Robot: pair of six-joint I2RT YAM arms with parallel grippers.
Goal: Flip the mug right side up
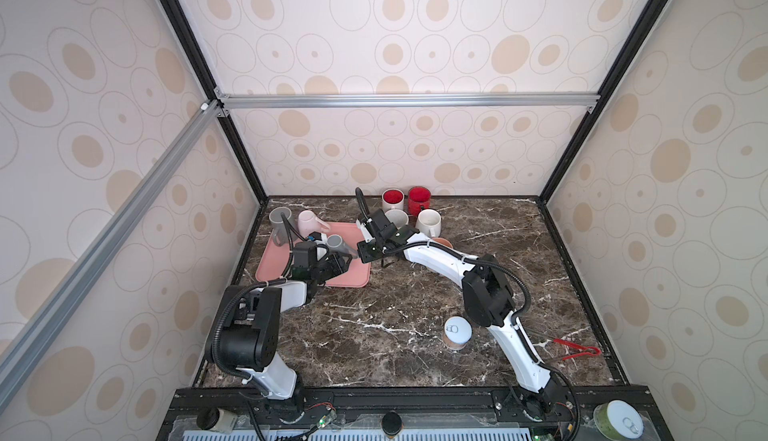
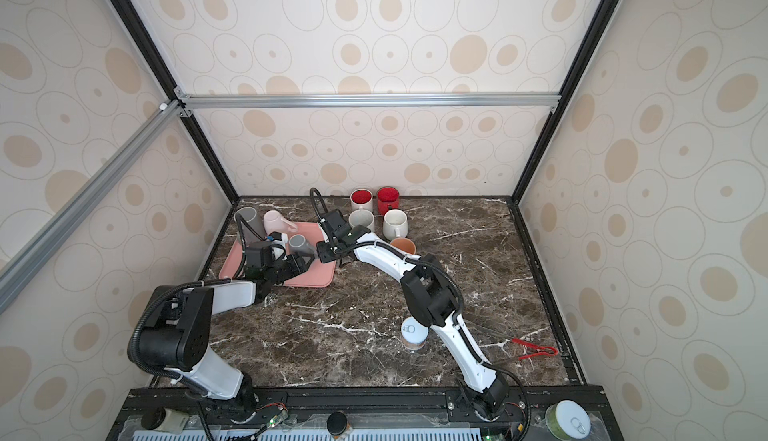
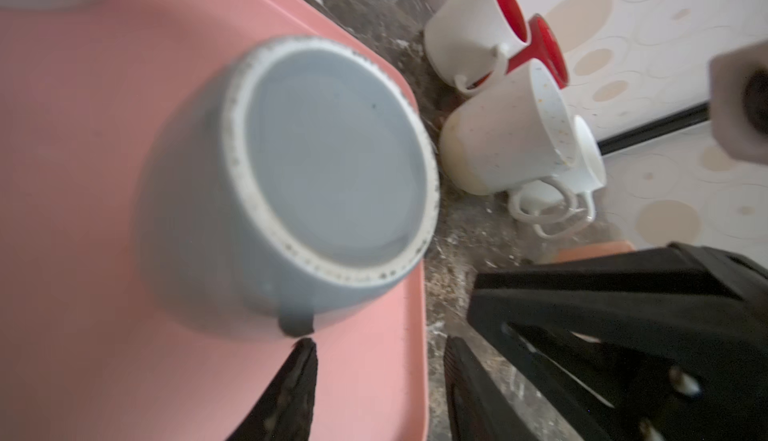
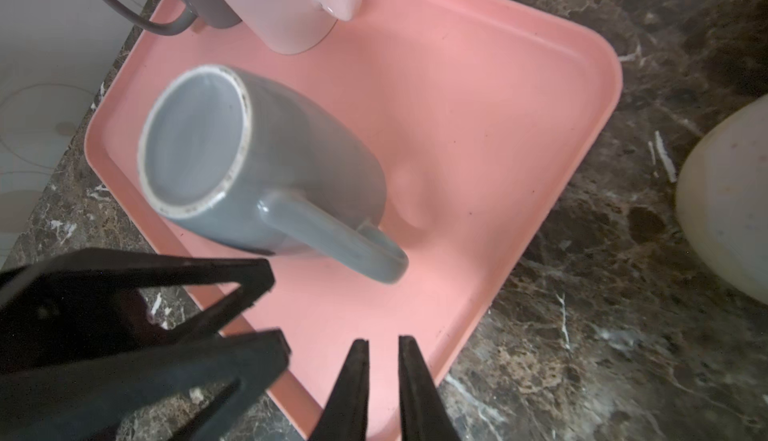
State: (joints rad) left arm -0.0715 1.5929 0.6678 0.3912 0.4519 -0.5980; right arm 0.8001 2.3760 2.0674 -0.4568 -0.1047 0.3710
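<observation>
Dark marble tabletop (image 1: 415, 335) carries a pink tray (image 4: 498, 106), and on it the grey mug (image 4: 270, 160) sits base up and mouth down, its handle turned toward both arms. Watch two risks: the glazed mug may skid across the smooth tray toward the pink mug (image 4: 291, 2) if you nudge the handle instead of gripping it, and the two pincers are close enough to clash. Your left pincer (image 3: 380, 347) stands partly open and empty, one fingertip just beside the handle — contact is too blurred to call — while your right pincer (image 4: 383, 341) is nearly closed with a slim gap, holding nothing.
</observation>
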